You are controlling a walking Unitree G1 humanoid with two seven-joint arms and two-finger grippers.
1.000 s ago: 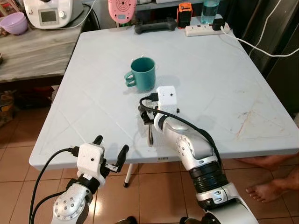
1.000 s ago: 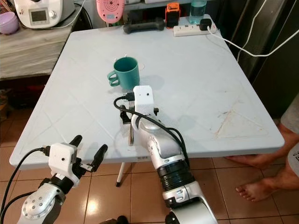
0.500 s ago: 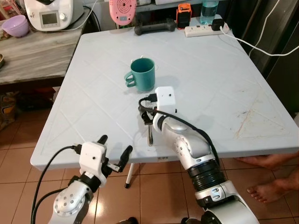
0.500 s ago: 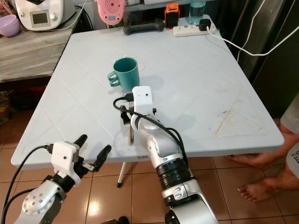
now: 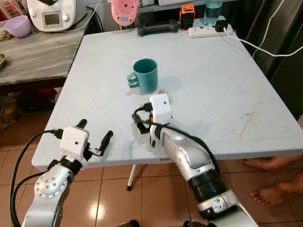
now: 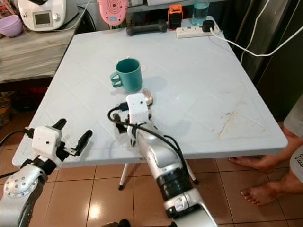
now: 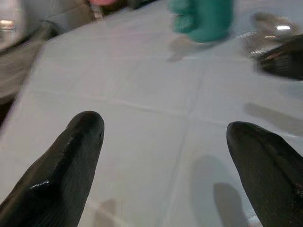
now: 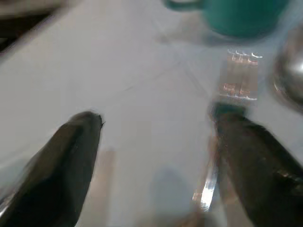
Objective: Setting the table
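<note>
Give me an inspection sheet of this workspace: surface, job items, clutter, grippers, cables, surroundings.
Surface: pale square table, brownish scuff marks near its right front corner.
Job's things: teal mug upright near the middle, handle toward the robot's left; a fork and a spoon lie on the table just in front of the mug.
Clutter: dumbbell, power strip, orange device and bottle along the far edge.
Grippers: right gripper open, low over the table by the fork; left gripper open, at the table's near left edge.
Cables: white cable runs from the power strip off the right side.
Surroundings: wooden counter with appliance and purple bowl; a person's bare feet on the tiled floor.
</note>
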